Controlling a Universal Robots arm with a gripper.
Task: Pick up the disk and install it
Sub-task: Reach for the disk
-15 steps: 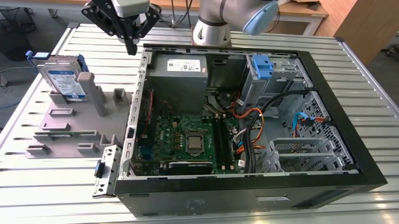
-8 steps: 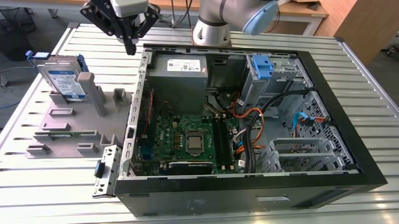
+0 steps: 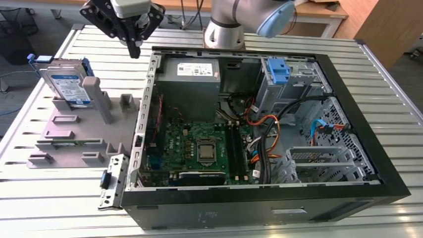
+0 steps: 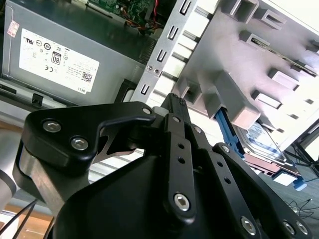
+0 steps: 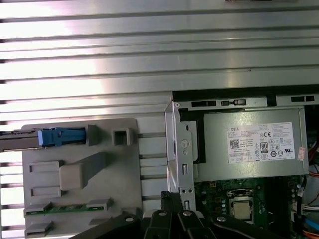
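Exterior view first: the claw [image 3: 134, 51] hangs above the slatted metal table [image 3: 53, 198], over the strip between the grey holder [image 3: 79, 134] and the rear corner of the open computer case [image 3: 264, 210]. Its dark fingers come together in a narrow point with nothing held between them.

The disk [image 3: 66, 84] is not in the claw. It stands on edge in a slot at the far end of the holder, with its white-and-blue label facing out and the blue carrier frame running along its sides. Seen this way, it lies towards the exterior view's left of the claw and lower in the picture, clearly apart from the fingers, with open table between them.

Inside the case, the grey power supply [image 3: 191, 74] sits nearest the claw, and the green motherboard [image 3: 198, 148] is below it in the picture.

In the first wrist view, the claw [image 5: 172, 196] points down beside the case's metal edge. The disk [image 5: 55, 137] shows edge-on at the holder's [image 5: 79, 164] outer end, off to one side of the claw.

In the second wrist view, the closed tip of the claw [image 4: 175, 102] lines up with the gap between the power supply [image 4: 60, 55] and the holder [image 4: 239, 64]. The disk [image 4: 261, 139] is beyond the holder's posts, well clear of the fingers
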